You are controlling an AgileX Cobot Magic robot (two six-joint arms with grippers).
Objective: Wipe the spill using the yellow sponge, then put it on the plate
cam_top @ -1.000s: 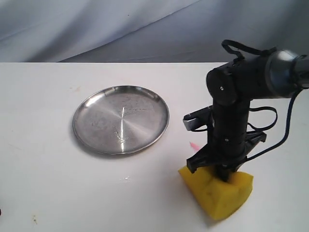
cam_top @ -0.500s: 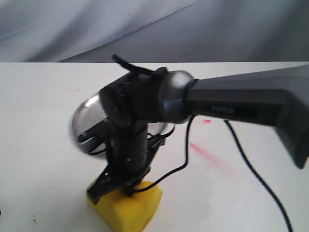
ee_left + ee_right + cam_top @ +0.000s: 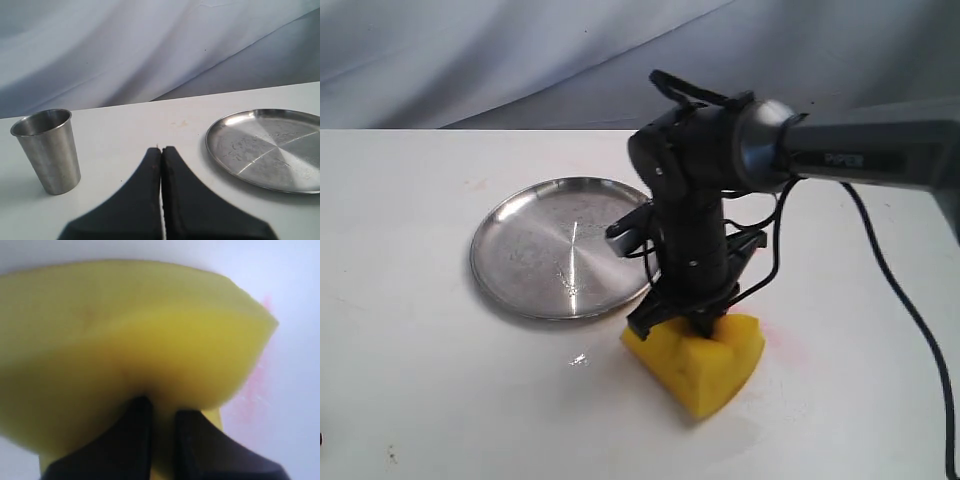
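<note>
My right gripper is clenched on the yellow sponge, creasing its top (foam bulges round both fingers in the wrist view) and pressing it onto the white table, just beside the plate. A tiny wet glint near the sponge may be the spill, though it is too small to tell. My left gripper is closed on nothing, near a steel cup.

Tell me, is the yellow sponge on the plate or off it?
Off it. The sponge sits on the table beside the plate, squeezed by the right tool.
</note>
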